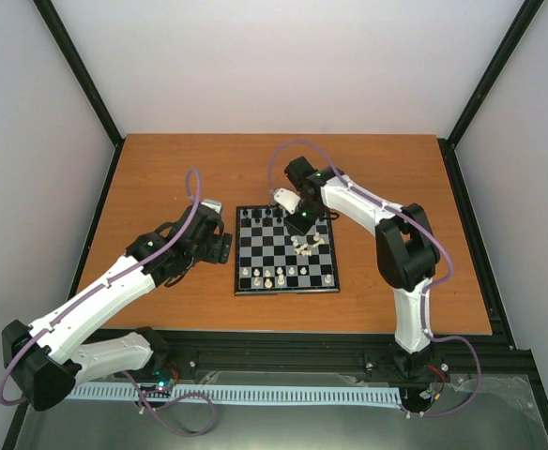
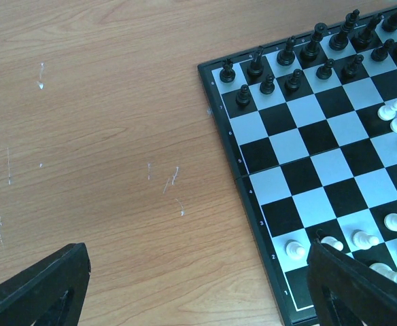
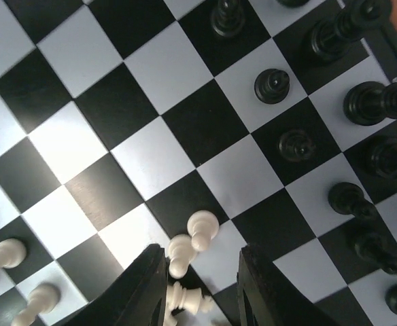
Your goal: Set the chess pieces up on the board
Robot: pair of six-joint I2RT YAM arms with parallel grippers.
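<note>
The board (image 1: 285,292) lies mid-table. Black chess pieces (image 1: 269,217) stand along its far two rows, and cream-white ones (image 1: 279,275) stand in its near rows. A loose cluster of white pieces (image 1: 304,247) sits right of the board's centre. My right gripper (image 1: 301,226) hangs over that cluster, open. In the right wrist view two white pawns (image 3: 202,229) stand between its fingers (image 3: 141,288), and another white piece (image 3: 188,300) lies tipped over beneath them; none is gripped. My left gripper (image 2: 198,299) is wide open and empty, above bare wood beside the board's left rim (image 2: 243,197).
Brown wooden tabletop (image 1: 161,173) lies all round the board. Black frame posts and white walls close in the sides and back. The right arm's elbow (image 1: 407,251) stands to the right of the board.
</note>
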